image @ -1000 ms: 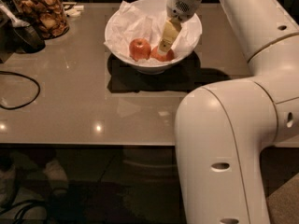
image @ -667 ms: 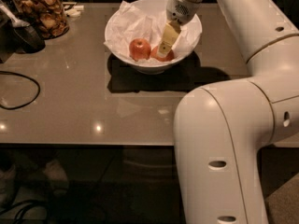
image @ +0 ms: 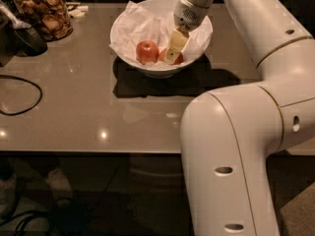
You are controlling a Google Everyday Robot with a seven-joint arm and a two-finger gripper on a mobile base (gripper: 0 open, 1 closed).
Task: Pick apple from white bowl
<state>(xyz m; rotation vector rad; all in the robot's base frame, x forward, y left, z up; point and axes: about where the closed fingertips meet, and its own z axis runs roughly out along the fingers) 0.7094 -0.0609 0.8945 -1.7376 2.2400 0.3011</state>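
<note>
The white bowl (image: pixel 157 71) sits near the tabletop's (image: pixel 98 107) far edge. Inside it, the gripper (image: pixel 172 54) reaches down onto the apple (image: pixel 178 59), half hiding it. A red apple (image: pixel 147 51) lies just beside. A glass jar (image: pixel 47 16) stands at the far-left corner.

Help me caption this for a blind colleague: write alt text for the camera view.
The robot's gripper reaches down into the white bowl, at the apple, with a second red apple beside it. The paper-lined bowl sits on a table, with a glass jar of snacks at the far corner.
</note>
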